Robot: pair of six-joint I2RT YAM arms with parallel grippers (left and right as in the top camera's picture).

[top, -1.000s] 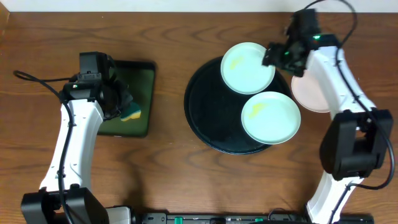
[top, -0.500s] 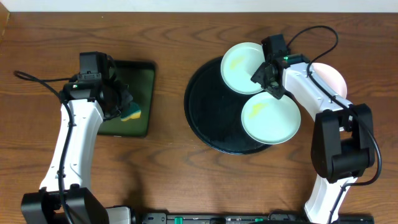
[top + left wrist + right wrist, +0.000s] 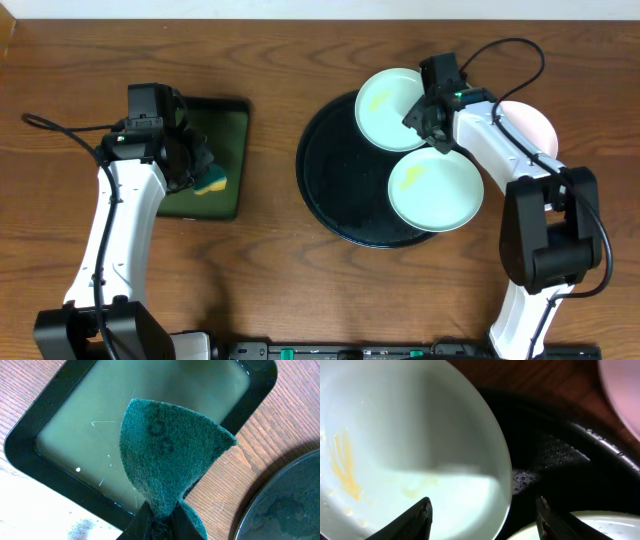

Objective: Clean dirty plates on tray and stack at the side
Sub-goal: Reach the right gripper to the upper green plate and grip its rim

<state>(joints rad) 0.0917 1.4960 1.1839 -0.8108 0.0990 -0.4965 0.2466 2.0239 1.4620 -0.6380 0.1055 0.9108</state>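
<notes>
The round black tray (image 3: 330, 190) holds two pale mint plates with yellow smears, an upper plate (image 3: 392, 105) and a lower plate (image 3: 436, 188). A third, pinkish plate (image 3: 530, 122) lies on the table to the right, partly under my right arm. My right gripper (image 3: 427, 120) is open and low, straddling the upper plate's right rim. One finger (image 3: 412, 522) hangs over the smeared plate (image 3: 410, 450), the other (image 3: 560, 522) over the tray (image 3: 555, 450). Over the rectangular tray, my left gripper (image 3: 162, 525) is shut on a folded green sponge (image 3: 167, 455).
The small rectangular black tray (image 3: 228, 125) with a green inside lies at the left, below the sponge (image 3: 212, 183) and my left gripper (image 3: 200, 170). Bare wooden table surrounds both trays. Cables trail from both arms.
My right arm has swung left from the pinkish plate to the upper plate's right rim, and its jaws have narrowed a little. The left arm and sponge have not moved.
</notes>
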